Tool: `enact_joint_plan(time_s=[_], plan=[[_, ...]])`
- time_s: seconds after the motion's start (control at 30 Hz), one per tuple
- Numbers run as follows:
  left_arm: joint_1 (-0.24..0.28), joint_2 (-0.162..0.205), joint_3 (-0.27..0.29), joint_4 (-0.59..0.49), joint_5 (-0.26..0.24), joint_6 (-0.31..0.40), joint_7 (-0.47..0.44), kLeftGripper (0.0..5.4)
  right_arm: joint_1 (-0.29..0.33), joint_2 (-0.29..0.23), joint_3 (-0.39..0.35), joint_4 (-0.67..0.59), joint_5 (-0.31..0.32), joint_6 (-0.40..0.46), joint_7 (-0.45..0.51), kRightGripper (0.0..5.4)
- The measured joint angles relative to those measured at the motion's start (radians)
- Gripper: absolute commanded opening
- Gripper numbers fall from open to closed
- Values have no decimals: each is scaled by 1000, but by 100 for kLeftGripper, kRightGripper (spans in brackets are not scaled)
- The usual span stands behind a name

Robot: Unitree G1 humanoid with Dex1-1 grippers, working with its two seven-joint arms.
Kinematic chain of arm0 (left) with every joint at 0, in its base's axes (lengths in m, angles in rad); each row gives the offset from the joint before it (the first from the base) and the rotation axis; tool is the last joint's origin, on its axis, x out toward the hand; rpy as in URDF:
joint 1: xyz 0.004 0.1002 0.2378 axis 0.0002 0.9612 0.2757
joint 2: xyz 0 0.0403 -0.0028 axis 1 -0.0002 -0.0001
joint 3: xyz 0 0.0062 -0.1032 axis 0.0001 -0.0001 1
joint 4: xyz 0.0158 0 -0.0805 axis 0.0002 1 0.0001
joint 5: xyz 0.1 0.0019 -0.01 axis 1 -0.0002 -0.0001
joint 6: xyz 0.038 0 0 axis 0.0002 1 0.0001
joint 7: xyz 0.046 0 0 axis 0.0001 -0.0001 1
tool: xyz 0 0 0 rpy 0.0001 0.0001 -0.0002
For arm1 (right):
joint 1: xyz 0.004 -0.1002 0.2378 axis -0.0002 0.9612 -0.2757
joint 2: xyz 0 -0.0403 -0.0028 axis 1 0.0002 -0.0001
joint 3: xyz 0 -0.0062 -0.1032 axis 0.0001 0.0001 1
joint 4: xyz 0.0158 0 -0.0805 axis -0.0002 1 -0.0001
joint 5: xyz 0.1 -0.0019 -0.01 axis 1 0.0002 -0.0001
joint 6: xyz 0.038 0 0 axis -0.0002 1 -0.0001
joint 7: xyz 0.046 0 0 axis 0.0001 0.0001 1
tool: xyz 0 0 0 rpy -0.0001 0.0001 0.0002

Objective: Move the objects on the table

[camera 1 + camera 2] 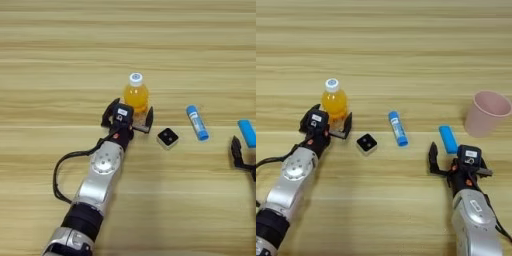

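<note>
Left hand (127,116) spread wide at the orange-juice bottle (136,93), upright mid-surface; it looks light, rigid, maybe slick, so grip the belly. Right hand (456,159) open, idle beside a blue tube (448,139).

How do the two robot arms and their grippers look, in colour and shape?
Both arms have rounded silver-grey shells with a black wrist block bearing a small white label. The left gripper and right gripper have black fingers. A black cable loops beside the left arm.
</note>
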Motion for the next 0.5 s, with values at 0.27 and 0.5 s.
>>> enact_joint_plan(time_s=[0.27, 0.5], plan=[[89, 2, -14, -127, -26, 74, -46, 535, -2, 1, 4, 8, -13, -18, -1, 540], [154, 20, -13, -208, -28, 111, -83, 535, -12, 1, 13, 24, -31, -56, -11, 540]])
